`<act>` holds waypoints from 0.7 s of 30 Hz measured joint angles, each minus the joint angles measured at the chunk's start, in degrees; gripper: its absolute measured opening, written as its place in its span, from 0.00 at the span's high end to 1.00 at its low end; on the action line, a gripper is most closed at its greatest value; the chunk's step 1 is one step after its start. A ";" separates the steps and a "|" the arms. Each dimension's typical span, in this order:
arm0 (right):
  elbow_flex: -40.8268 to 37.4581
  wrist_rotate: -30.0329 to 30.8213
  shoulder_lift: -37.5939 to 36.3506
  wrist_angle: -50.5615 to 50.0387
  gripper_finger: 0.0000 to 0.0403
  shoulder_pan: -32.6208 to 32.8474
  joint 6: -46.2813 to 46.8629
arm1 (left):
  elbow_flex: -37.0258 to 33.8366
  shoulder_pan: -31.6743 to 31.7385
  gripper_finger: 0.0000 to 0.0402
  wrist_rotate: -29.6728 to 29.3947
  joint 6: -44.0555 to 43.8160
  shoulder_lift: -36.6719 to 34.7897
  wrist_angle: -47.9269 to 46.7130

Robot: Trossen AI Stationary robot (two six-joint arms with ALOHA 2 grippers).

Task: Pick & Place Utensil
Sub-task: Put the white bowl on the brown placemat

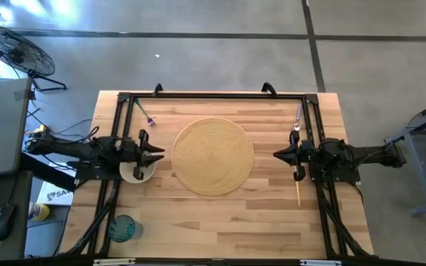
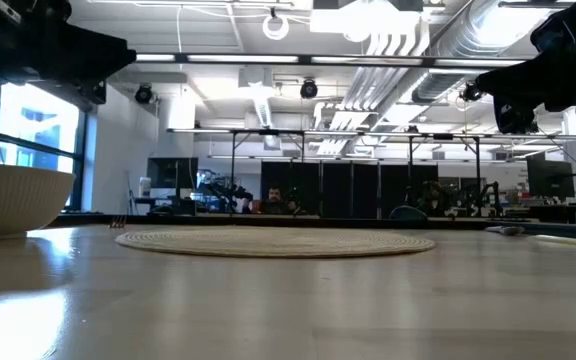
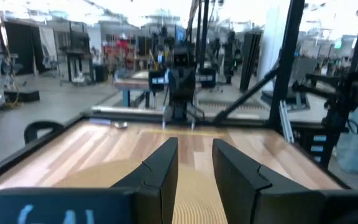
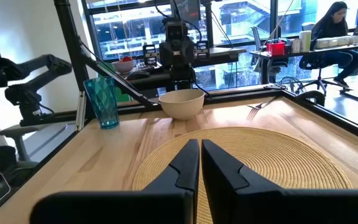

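Three utensils lie flat on the wooden table. A green-handled one (image 1: 145,111) is near the far left corner. A purple-handled one (image 1: 297,118) lies far right. A yellow-handled one (image 1: 298,191) lies partly under my right arm. My left gripper (image 1: 158,154) (image 3: 195,167) hovers open at the left rim of the round woven placemat (image 1: 213,157), above a white bowl (image 1: 134,171). My right gripper (image 1: 277,155) (image 4: 201,163) hovers shut at the placemat's right rim. Both grippers are above the table and hold nothing.
A blue tumbler (image 1: 123,227) (image 4: 102,102) stands near the table's near left corner. The white bowl (image 4: 182,102) (image 2: 8,200) sits left of the placemat (image 2: 273,242). A black frame (image 1: 213,96) runs around the table. A person (image 4: 337,31) sits at a desk beyond it.
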 joint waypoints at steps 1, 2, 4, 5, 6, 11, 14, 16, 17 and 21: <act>0.00 0.00 0.02 -0.01 0.97 -0.01 0.00 | 1.13 0.00 0.76 0.00 -0.14 1.57 -0.50; 0.00 0.00 0.00 -0.01 0.97 0.00 0.00 | 2.32 0.00 0.76 0.00 -0.15 3.13 -1.02; 0.00 0.00 0.02 -0.01 0.97 0.01 0.00 | 4.98 0.00 0.76 0.00 -0.09 6.26 -2.34; 0.00 0.00 0.02 -0.01 0.97 0.01 0.00 | 6.36 0.00 0.76 0.00 0.12 7.79 -3.35; 0.00 0.00 0.00 -0.01 0.97 0.00 0.00 | 7.83 0.00 0.76 0.00 0.12 9.36 -4.45; 0.00 0.00 0.02 -0.01 0.97 0.01 0.00 | 14.20 0.00 0.76 0.02 0.09 16.99 -9.83; 0.00 0.00 0.00 -0.01 0.97 -0.01 0.00 | 16.67 0.00 0.76 0.09 -0.75 21.19 -13.19; 0.00 0.00 0.01 -0.01 0.97 0.01 0.00 | 17.94 0.00 0.76 0.43 -2.50 23.53 -13.85; 0.00 0.00 0.01 -0.01 0.97 0.00 0.00 | 18.45 0.00 0.76 0.77 -3.17 24.36 -13.86; 0.00 0.00 0.00 -0.01 0.97 0.01 0.00 | 19.82 0.00 0.76 5.68 -5.75 26.01 -14.07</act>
